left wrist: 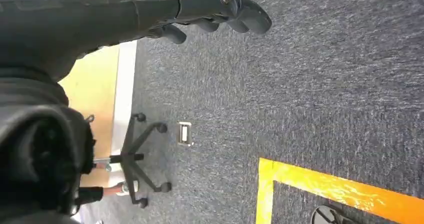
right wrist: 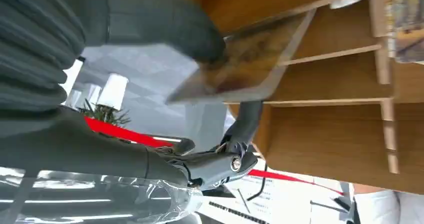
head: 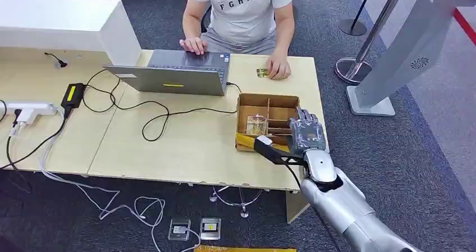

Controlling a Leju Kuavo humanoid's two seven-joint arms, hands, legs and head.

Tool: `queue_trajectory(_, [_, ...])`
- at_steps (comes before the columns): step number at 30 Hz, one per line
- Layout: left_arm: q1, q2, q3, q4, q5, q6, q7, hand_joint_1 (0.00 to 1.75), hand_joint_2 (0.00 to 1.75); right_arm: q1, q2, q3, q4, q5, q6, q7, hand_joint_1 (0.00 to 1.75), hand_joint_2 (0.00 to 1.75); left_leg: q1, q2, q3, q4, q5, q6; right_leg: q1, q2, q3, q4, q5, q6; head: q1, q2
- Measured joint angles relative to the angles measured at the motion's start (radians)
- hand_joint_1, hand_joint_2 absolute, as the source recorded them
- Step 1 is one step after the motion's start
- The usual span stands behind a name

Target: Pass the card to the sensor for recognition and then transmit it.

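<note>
The right hand [head: 306, 133] is over the wooden divided box [head: 267, 101] at the tabletop's [head: 185, 145] right end. In the right wrist view it pinches a card [right wrist: 250, 59] between thumb and a finger, the card slanted beside the box partitions; the hold appears to be near one edge, though the close view leaves that uncertain. The left hand [left wrist: 220, 7] hangs over the carpet, fingers open, holding nothing.

Risks: an edge pinch may let the card pivot or slip during lifting. The card's corner may catch a partition. A seated person's hand [head: 278, 68] rests close beyond the box, so a wide swing could strike it.
</note>
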Motion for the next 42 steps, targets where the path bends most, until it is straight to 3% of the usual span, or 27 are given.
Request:
queue_trajectory(14, [0.000,0.001,-0.001,0.002,-0.011,0.000,-0.004,0.00,0.00,0.024,-0.008,-0.058,0.000,0.016,-0.003,-0.020,1.75,1.75,0.000,0.000,0.000,0.000,0.000,0.000,0.000,0.000,0.000,0.000,0.000,0.000,0.000,0.000])
queue_trajectory(15, [0.000,0.001,-0.001,0.002,-0.011,0.000,-0.004,0.00,0.00,0.026,-0.008,-0.059,0.000,0.016,-0.003,-0.023,0.89,1.75,0.000,0.000,0.000,0.000,0.000,0.000,0.000,0.000,0.000,0.000,0.000,0.000,0.000,0.000])
queue_trajectory(17, [0.000,0.001,-0.001,0.002,-0.015,0.000,-0.004,0.00,0.00,0.028,-0.008,-0.061,0.000,0.017,-0.002,-0.025,0.00,1.75,0.000,0.000,0.000,0.000,0.000,0.000,0.000,0.000,0.000,0.000,0.000,0.000,0.000,0.000])
queue_trajectory(42, [0.000,0.002,-0.002,0.009,-0.024,-0.012,-0.014,0.00,0.00,0.041,-0.026,-0.099,-0.040,0.049,0.003,-0.007,0.00,1.75,0.000,0.000,0.000,0.000,0.000,0.000,0.000,0.000,0.000,0.000,0.000,0.000,0.000,0.000])
